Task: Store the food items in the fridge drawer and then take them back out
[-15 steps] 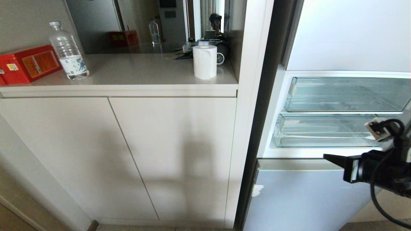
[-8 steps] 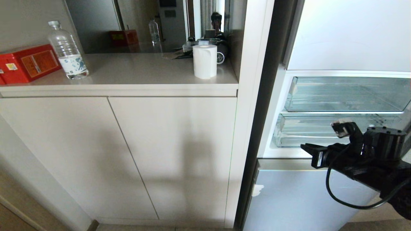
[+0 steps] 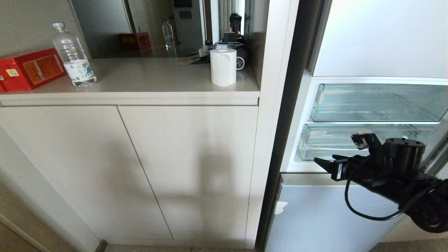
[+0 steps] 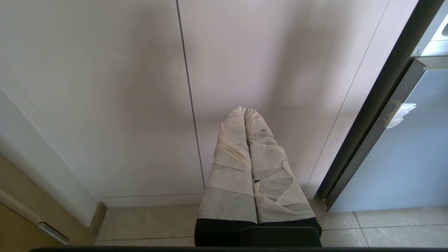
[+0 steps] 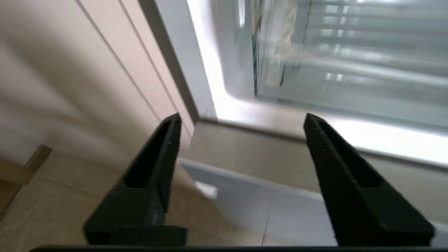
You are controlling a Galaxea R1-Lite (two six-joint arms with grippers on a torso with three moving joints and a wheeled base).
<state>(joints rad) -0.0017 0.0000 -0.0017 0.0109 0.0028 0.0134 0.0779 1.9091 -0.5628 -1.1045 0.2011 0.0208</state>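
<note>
No food items show in any view. Two clear plastic fridge drawers sit pushed in, one above the other, in the open fridge compartment: the upper and the lower, both with ribbed floors. My right gripper hovers level in front of the lower drawer's left part, just above the sill. Its black fingers stand open with nothing between them, and past them the right wrist view shows the lower drawer. My left gripper is shut and empty. Its tape-wrapped fingers point at the cabinet door, low near the floor.
A pale blue fridge door panel is closed below the sill. Left of the fridge stands a beige cabinet. Its counter holds a paper roll, a water bottle and a red box. Tiled floor lies below.
My right arm has swung left and slightly down from the picture's right edge to the front of the lower drawer, and its fingers have spread open. The left arm has not moved.
</note>
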